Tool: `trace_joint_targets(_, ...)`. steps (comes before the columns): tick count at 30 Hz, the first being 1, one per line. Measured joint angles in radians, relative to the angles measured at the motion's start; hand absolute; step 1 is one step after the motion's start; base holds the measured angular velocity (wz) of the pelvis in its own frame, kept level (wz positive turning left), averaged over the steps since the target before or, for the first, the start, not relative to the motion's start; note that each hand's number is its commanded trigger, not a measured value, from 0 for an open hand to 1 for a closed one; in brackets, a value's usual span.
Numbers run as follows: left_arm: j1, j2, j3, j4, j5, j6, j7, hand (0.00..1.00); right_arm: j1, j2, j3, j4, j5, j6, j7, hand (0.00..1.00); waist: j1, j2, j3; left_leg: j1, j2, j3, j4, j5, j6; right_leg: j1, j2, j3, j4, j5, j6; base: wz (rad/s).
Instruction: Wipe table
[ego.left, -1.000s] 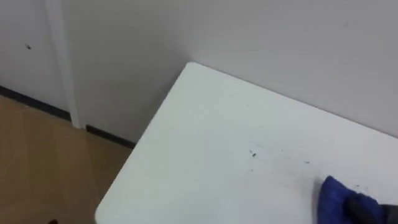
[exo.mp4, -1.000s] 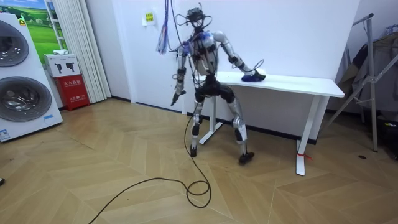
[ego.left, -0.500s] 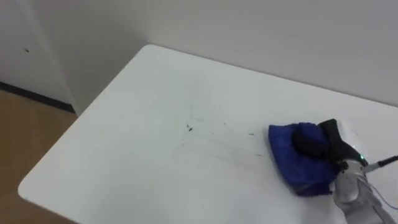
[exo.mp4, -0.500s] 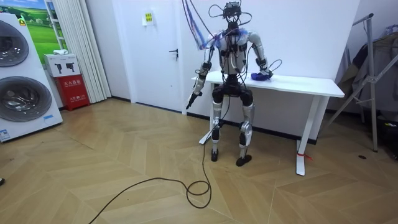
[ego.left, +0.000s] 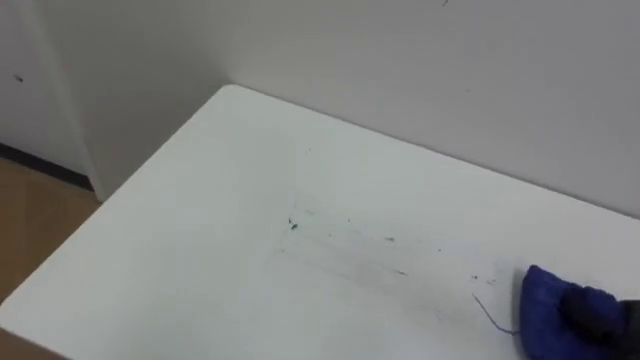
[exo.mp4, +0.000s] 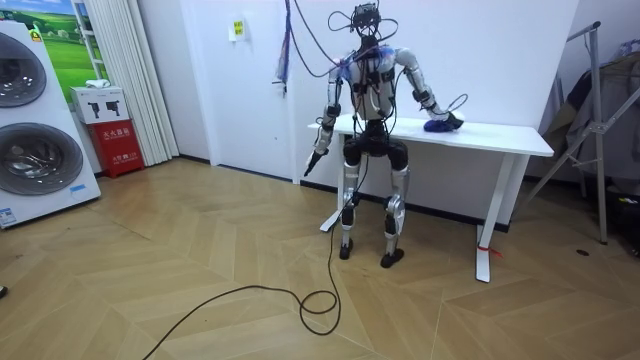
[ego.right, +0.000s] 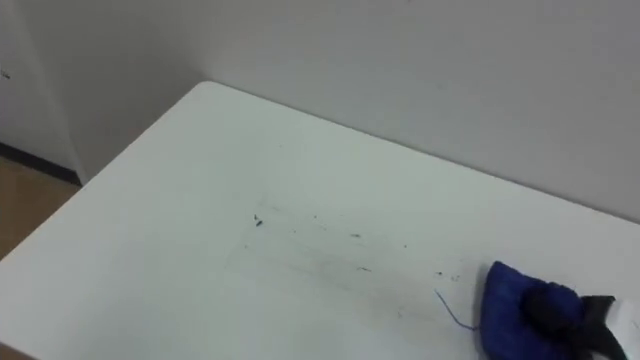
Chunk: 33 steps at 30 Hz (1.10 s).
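Observation:
A white table (ego.left: 200, 250) stands against the wall, with small dark marks (ego.left: 292, 225) and faint smears near its middle. To the right of the smears, near the table's front edge, a bunched blue cloth (ego.right: 505, 295) lies on the top. My right hand (ego.right: 570, 312) rests on the cloth, dark fingers curled into its folds. A thin blue thread (ego.right: 450, 310) trails from the cloth's left side. In the room view I stand at the table (exo.mp4: 500, 135), right arm stretched out to the cloth (exo.mp4: 440, 125), and my left hand (exo.mp4: 313, 165) hangs relaxed at my side.
The table's left end and front edge drop to wooden floor (ego.left: 30, 210). In the room view, washing machines (exo.mp4: 30, 120) and a red box (exo.mp4: 118, 145) stand at the left, and a metal rack (exo.mp4: 600, 120) at the right.
The right hand and cloth have slid to the right along the table, away from the marks. My head camera has shifted too. Earlier I turned to face the table.

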Motion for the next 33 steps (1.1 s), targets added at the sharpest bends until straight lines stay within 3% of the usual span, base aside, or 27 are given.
trace_joint_targets(2,-0.015,-0.003,-0.023,-0.001,0.0,0.006,-0.015,0.0,-0.089,0.032,0.126,-0.11,-0.111,0.012,0.064,1.0,0.027,0.009,0.0052,-0.019,0.001,-0.04,0.003,0.001,-0.002,-0.028,0.017,-0.004,0.001,0.008,-0.013,-0.37)
trace_joint_targets(4,-0.056,-0.002,-0.08,-0.007,-0.002,0.017,-0.018,0.0,-0.258,0.082,0.275,-0.132,-0.166,-0.01,0.126,1.0,0.043,0.025,0.023,-0.036,-0.001,-0.09,0.002,0.014,-0.011,-0.032,0.033,-0.01,-0.004,-0.012,-0.022,0.36)
trace_joint_targets(6,-0.057,-0.012,-0.116,-0.046,-0.002,0.023,-0.019,0.0,-0.318,0.1,0.303,-0.148,-0.177,-0.036,0.159,1.0,0.078,0.036,0.0242,-0.034,-0.003,-0.105,-0.027,0.04,-0.019,-0.031,0.028,-0.032,-0.018,-0.027,-0.02,0.61)
trace_joint_targets(8,-0.012,-0.015,-0.117,-0.088,-0.002,0.044,-0.018,0.0,-0.315,0.116,0.305,-0.174,-0.179,-0.04,0.166,1.0,0.104,0.036,0.0231,-0.018,-0.008,-0.111,-0.07,0.066,-0.027,-0.026,0.024,-0.037,-0.021,-0.033,-0.023,0.49)
trace_joint_targets(9,0.024,-0.015,-0.115,-0.102,-0.002,0.061,-0.018,0.0,-0.287,0.117,0.303,-0.185,-0.185,-0.043,0.166,1.0,0.099,0.035,0.0224,-0.012,-0.018,-0.131,-0.086,0.074,-0.022,-0.016,0.021,-0.041,-0.02,-0.035,-0.027,0.48)
trace_joint_targets(11,0.067,-0.019,-0.094,-0.103,0.0,0.075,-0.018,0.0,-0.198,0.114,0.274,-0.161,-0.194,-0.052,0.15,1.0,0.086,0.035,0.0217,0.004,-0.029,-0.14,-0.099,0.08,-0.018,0.013,0.013,-0.064,-0.032,-0.042,-0.015,0.57)
trace_joint_targets(13,0.097,-0.028,-0.056,-0.096,-0.001,0.077,-0.018,0.0,-0.071,0.11,0.203,-0.132,-0.171,-0.138,0.057,1.0,0.048,0.035,0.0224,0.018,-0.044,-0.133,-0.104,0.079,-0.012,0.045,0.0,-0.062,-0.042,-0.055,0.005,0.53)
trace_joint_targets(15,0.109,-0.048,-0.002,-0.092,0.022,0.07,-0.017,0.0,0.041,0.07,0.112,-0.128,-0.175,-0.227,-0.061,1.0,-0.013,0.044,0.0207,0.022,-0.055,-0.107,-0.119,0.088,0.002,0.052,-0.013,-0.06,-0.052,-0.05,0.014,0.15)
trace_joint_targets(17,0.121,-0.045,0.048,-0.09,0.044,0.042,-0.013,0.0,0.145,0.048,0.026,-0.112,-0.146,-0.255,-0.135,1.0,-0.037,0.042,0.0095,0.045,-0.061,-0.085,-0.132,0.085,0.01,0.069,-0.024,-0.057,-0.052,-0.055,0.025,-0.05)
trace_joint_targets(19,0.119,-0.042,0.083,-0.092,0.06,0.032,-0.006,0.0,0.229,0.034,-0.058,-0.082,-0.099,-0.268,-0.192,1.0,-0.066,0.042,0.0053,0.068,-0.066,-0.071,-0.135,0.074,0.018,0.089,-0.028,-0.03,-0.056,-0.062,0.035,-0.19)
trace_joint_targets(21,0.129,-0.04,0.09,-0.094,0.071,0.032,0.001,0.0,0.331,-0.004,-0.132,-0.048,-0.014,-0.285,-0.243,1.0,-0.102,0.045,-0.0112,0.082,-0.07,-0.053,-0.122,0.057,0.021,0.095,-0.033,-0.003,-0.052,-0.063,0.047,-0.29)
trace_joint_targets(23,0.126,-0.038,0.091,-0.092,0.071,0.028,0.014,0.0,0.377,-0.038,-0.17,-0.002,0.06,-0.298,-0.262,1.0,-0.134,0.041,-0.0174,0.087,-0.069,-0.037,-0.111,0.054,0.026,0.097,-0.033,0.024,-0.048,-0.056,0.041,-0.27)
trace_joint_targets(28,0.104,-0.036,0.099,-0.081,0.063,-0.003,0.056,0.0,0.426,-0.07,-0.275,0.098,0.184,-0.295,-0.254,1.0,-0.179,0.028,-0.0183,0.089,-0.062,-0.019,-0.092,0.034,0.028,0.089,-0.028,0.052,-0.036,-0.041,0.04,-0.18)
trace_joint_targets(31,0.085,-0.037,0.089,-0.079,0.053,0.004,0.062,0.0,0.377,-0.07,-0.278,0.085,0.197,-0.245,-0.234,1.0,-0.174,0.029,-0.0177,0.096,-0.048,0.014,-0.095,0.034,0.028,0.078,-0.016,0.082,-0.037,-0.028,0.03,-0.38)
trace_joint_targets(33,0.062,-0.038,0.042,-0.067,0.025,0.012,0.065,0.0,0.289,-0.062,-0.248,0.072,0.194,-0.165,-0.225,1.0,-0.151,0.032,-0.0148,0.112,-0.031,0.059,-0.105,0.033,0.017,0.069,-0.002,0.108,-0.037,-0.014,0.02,-0.66)
